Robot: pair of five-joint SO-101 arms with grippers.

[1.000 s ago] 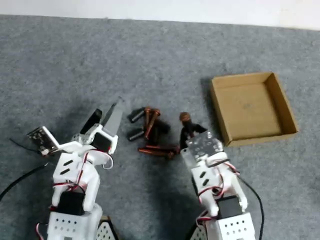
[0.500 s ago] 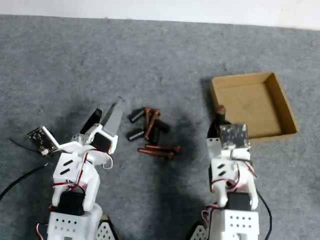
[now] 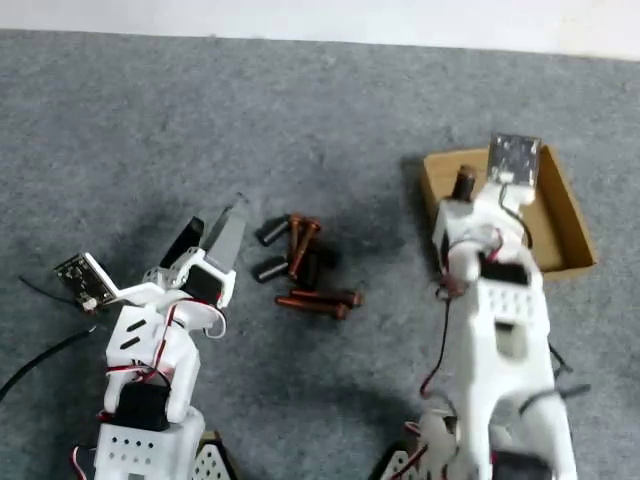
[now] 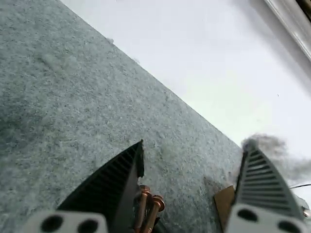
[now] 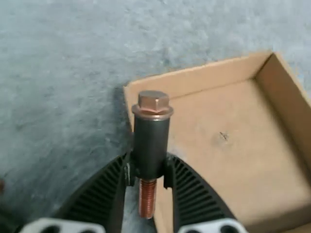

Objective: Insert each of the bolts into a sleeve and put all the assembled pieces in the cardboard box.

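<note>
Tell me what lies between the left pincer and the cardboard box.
In the high view, between left pincer and cardboard box: a pile of copper bolts and black sleeves, then bare mat.

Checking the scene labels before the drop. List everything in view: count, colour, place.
cardboard box: 1, brown, right side of the mat, nothing lying in it
sleeved bolt: 1, copper bolt in a black sleeve, held upright above the box's left side
loose bolts: about 4, copper, piled mid-mat between the arms
loose sleeves: at least 3, black, in the same pile; exact count unclear
mat: 1, grey, covers the table
left pincer: 1, on the white arm, open and empty, just left of the pile
right pincer: 1, black fingers on the white arm, shut on the sleeved bolt
</note>
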